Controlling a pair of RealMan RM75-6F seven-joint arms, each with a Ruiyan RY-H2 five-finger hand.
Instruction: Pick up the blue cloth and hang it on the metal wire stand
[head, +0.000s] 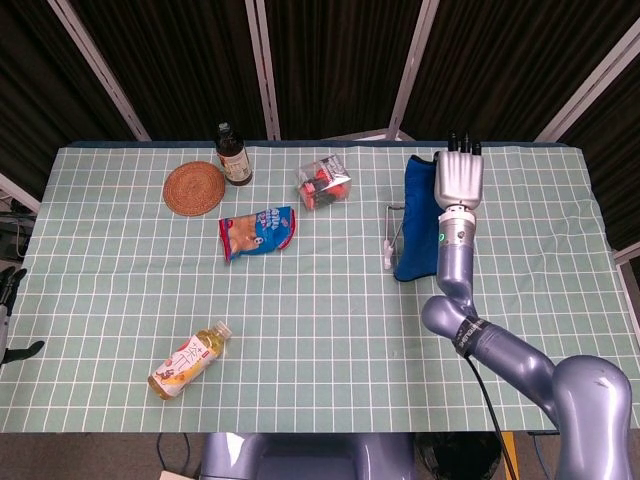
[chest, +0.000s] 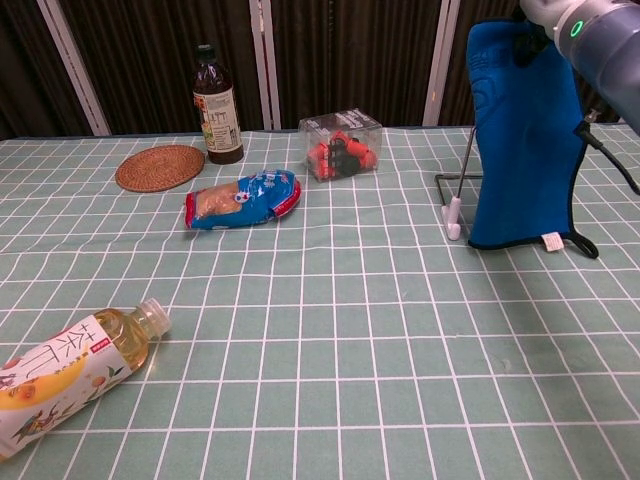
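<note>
One right hand is gripping the blue cloth high, letting it dangle beside the metal wire stand for draping.

Look at the tea bottle lying at the lower left of the chest view: its label carries a row of several large characters. The dark bottle's label at upper left and the blue snack bag's print are too small to read.
</note>
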